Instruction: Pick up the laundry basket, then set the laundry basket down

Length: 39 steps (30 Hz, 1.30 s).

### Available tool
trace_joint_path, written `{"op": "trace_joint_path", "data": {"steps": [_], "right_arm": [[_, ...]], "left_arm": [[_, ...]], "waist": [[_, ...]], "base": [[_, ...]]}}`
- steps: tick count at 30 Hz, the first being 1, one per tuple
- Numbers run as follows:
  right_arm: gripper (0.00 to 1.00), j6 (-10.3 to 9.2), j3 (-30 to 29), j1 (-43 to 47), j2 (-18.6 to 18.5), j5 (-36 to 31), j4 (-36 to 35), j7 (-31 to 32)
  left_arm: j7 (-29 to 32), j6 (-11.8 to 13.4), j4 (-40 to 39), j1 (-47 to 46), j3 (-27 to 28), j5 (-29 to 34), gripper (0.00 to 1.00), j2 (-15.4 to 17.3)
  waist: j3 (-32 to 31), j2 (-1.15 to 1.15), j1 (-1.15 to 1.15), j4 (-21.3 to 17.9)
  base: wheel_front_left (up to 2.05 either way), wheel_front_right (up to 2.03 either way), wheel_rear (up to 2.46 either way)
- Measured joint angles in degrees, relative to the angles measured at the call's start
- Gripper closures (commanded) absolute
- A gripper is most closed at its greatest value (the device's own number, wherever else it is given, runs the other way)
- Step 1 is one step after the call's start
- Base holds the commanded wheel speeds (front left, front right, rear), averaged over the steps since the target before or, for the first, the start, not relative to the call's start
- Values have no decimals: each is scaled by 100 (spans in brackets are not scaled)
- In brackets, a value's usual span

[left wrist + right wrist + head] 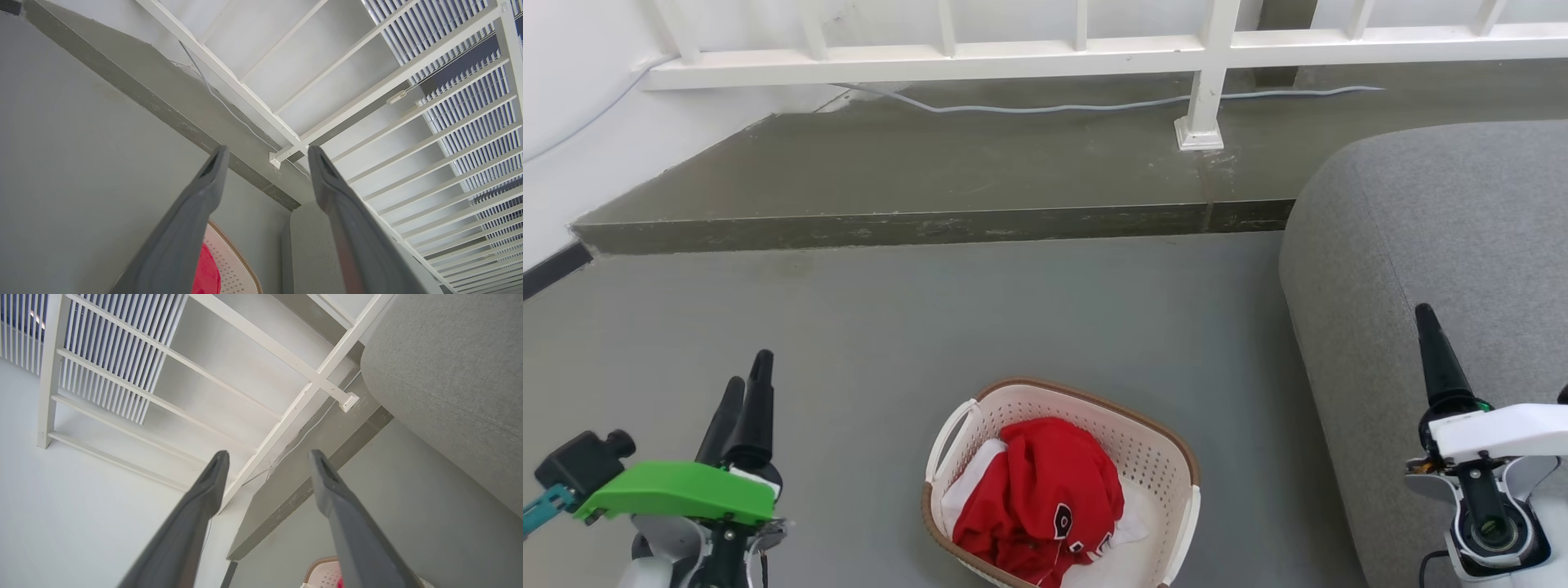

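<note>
**Laundry basket (1156, 461) on the floor, neither gripper on it yet: a lopsided lift is the worry**

Over on the left, the left gripper (750, 369) hangs above the grey floor (890, 310) with its fingers spread and nothing between them, well apart from the basket's left handle (945, 437). It has a long reach down and inward to make. If it arrives late or catches the brown rim instead of the thin white loop, that side will probably slip free as the load rises.

In the middle, the basket sits on the floor between the two arms, its near end cut off at the bottom of the head view. A red garment (1037, 482) is heaped in it on top of some white cloth. Should one side come up ahead of the other, I'd expect the heap to slide toward the low edge and spill out.

On the right, the right gripper (267, 457) is also parted and empty, and it stands close by the grey sofa (1462, 245). The right handle (1188, 531) lies near that sofa too, so the arm could brush the upholstery on its way down and get nudged off line. A pinch that lands off-centre would likely let the basket swing.
</note>
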Motion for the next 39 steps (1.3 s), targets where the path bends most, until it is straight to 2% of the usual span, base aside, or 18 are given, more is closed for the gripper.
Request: {"op": "trace_joint_path", "data": {"steps": [9, 20, 39], "right_arm": [[0, -165, 303, 2, -200, -999, -53, -176], [0, -430, 701, 2, -392, -2232, -60, -385], [0, -756, 1168, 10, -470, -3758, 4, -758]], "left_arm": [[-166, 193, -124, -4, -346, 994, 0, 145], [-370, 394, -215, -7, -688, 1878, 0, 167], [-756, 768, -213, -7, -1143, 3275, 0, 183]], "waist": [[6, 0, 0, -5], [27, 0, 0, 3], [47, 0, 0, -38]], "base": [[0, 0, 0], [0, 0, 0], [0, 0, 0]]}}
